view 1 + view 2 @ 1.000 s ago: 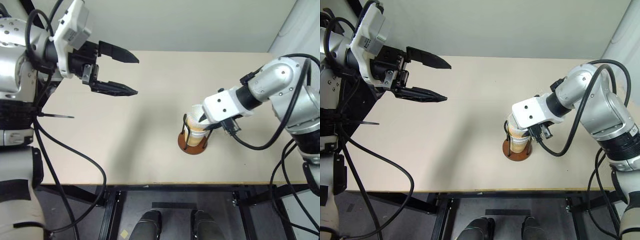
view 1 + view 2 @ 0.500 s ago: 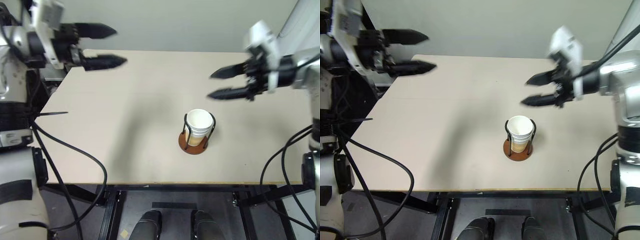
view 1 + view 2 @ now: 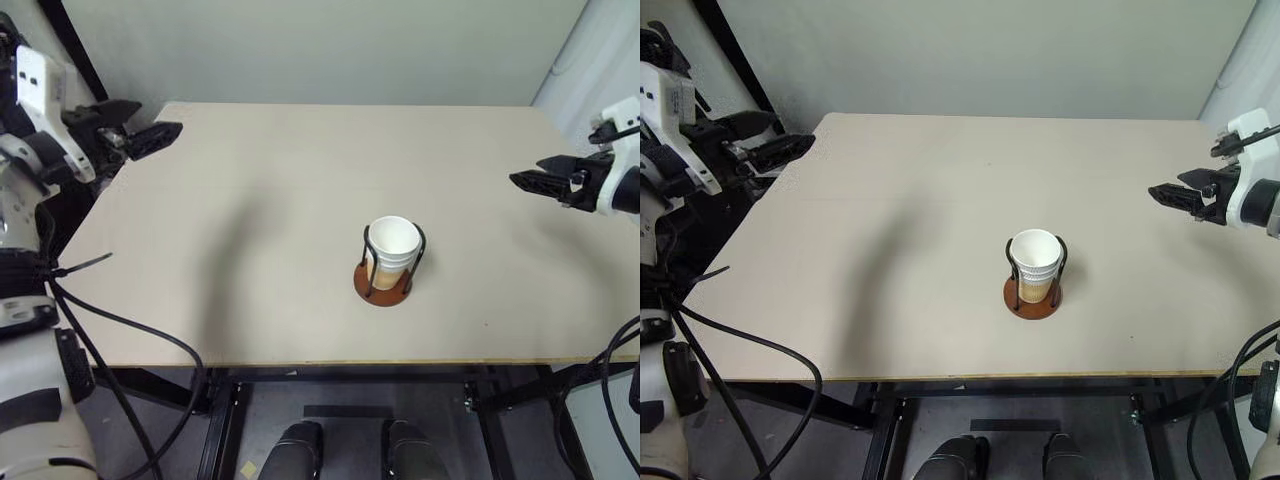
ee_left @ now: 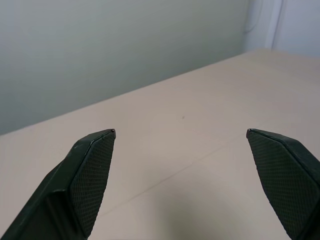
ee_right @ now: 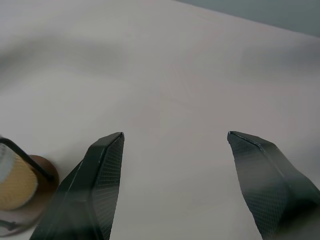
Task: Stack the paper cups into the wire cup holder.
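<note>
From the head camera I look down on a pale beige desk point(image 3: 250, 200). Near its middle, a little toward the right and the front edge, stands the wire cup holder point(image 3: 383, 283), a reddish-brown round base with black wire loops rising on either side. The paper cups point(image 3: 393, 248) sit nested inside it, upright, white rim on top and tan-yellow wall showing below. My left gripper point(image 3: 150, 138) hangs at the desk's far left corner, well apart from the holder, its two black fingers spread wide and holding nothing. My right gripper point(image 3: 528, 181) hangs over the desk's right edge, also well apart from the holder, fingers parted and empty.
</note>
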Available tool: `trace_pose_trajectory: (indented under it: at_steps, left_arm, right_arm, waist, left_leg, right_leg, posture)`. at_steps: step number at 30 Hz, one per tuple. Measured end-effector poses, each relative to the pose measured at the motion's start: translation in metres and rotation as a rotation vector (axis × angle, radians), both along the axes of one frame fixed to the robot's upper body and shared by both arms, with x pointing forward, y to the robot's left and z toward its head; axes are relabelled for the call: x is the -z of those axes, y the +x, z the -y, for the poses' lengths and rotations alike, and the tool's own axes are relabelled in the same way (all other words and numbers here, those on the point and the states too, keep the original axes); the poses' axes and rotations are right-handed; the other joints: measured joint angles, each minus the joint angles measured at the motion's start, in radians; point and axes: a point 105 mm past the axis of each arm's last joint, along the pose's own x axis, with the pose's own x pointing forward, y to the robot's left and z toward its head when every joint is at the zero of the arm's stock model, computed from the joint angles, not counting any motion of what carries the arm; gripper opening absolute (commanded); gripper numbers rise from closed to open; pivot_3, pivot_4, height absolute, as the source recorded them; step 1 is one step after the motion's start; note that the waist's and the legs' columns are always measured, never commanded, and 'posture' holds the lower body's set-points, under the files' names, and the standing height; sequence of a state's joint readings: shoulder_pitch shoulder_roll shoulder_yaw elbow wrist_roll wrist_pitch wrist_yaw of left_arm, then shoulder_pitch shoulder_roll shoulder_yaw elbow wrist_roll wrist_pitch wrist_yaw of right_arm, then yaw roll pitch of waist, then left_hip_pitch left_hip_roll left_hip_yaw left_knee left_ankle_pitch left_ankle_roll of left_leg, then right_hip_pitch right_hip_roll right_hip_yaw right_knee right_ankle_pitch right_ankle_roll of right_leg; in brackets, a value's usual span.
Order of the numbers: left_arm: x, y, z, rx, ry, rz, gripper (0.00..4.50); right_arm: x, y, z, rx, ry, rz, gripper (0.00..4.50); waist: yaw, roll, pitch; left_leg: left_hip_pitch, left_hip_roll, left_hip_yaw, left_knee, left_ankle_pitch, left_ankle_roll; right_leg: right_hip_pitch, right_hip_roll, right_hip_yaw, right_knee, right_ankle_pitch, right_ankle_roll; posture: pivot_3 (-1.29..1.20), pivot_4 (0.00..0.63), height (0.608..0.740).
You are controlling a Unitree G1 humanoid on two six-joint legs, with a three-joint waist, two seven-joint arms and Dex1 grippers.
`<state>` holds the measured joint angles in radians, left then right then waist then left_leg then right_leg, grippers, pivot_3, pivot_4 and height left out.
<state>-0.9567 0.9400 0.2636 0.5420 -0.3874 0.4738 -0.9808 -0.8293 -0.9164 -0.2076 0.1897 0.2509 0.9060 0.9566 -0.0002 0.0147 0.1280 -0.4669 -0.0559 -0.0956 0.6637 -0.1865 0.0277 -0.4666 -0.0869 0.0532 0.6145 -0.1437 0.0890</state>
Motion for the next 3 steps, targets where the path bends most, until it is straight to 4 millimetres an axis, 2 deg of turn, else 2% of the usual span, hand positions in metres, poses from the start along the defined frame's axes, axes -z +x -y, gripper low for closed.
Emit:
trace_pose_trajectory:
  at_steps: [3]
  left_arm:
    - [0.0009, -0.0006, 0.0008, 0.000, 0.008, 0.000, 4.50]
  right_arm:
    - [0.0019, 0.0006, -0.0018, -0.005, -0.006, -0.002, 3.40]
  waist:
    - [0.000, 0.000, 0.000]
  left_leg:
    - [0.000, 0.000, 0.000, 0.000, 0.002, 0.000]
  right_leg:
    - [0.000, 0.000, 0.000, 0.000, 0.003, -0.002]
  posture:
    - [0.00, 0.150, 0.740]
